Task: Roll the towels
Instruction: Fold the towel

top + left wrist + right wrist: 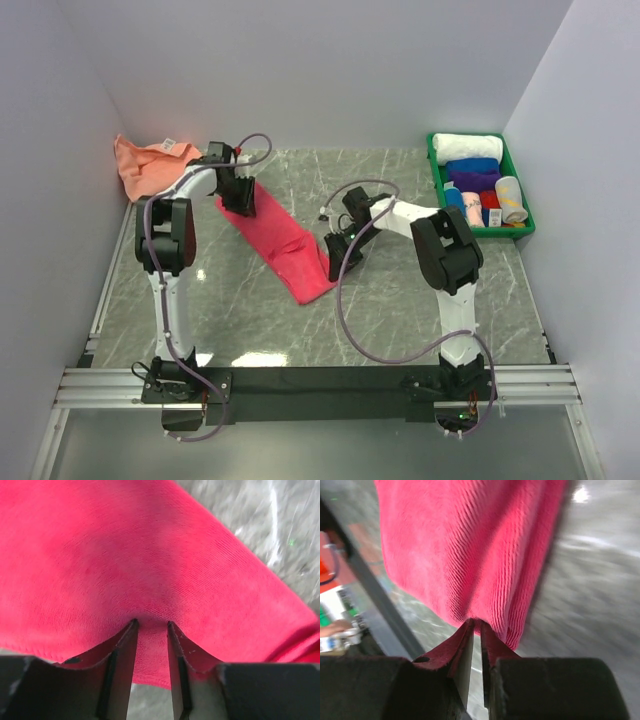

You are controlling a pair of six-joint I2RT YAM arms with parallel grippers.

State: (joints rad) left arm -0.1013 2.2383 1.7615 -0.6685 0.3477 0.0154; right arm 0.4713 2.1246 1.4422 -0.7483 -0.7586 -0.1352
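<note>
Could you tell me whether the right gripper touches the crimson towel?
Touching: the right wrist view shows the right gripper pinching a fold of the crimson towel.

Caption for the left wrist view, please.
The left gripper, fingers part open over the crimson pink towel, above the grey marbled table.

A long crimson pink cloth towel (pixel 282 243) (pixel 150 565) (pixel 470 545), finely ribbed and folded into a narrow band, runs diagonally across the grey marbled tabletop (pixel 400 300) from far left to near centre. Its far end lies under the part-open left gripper (pixel 238 198) (pixel 150 625), and its right edge close to the near end is pinched in the right gripper (pixel 336 246) (pixel 476 622). A crumpled salmon orange towel (pixel 145 165) lies unrolled in the far left corner. In the green plastic tray (pixel 434 160) at far right lie rolled towels: white (pixel 467 147), blue (pixel 472 166), purple (pixel 473 182), and smaller rolls beside them.
</note>
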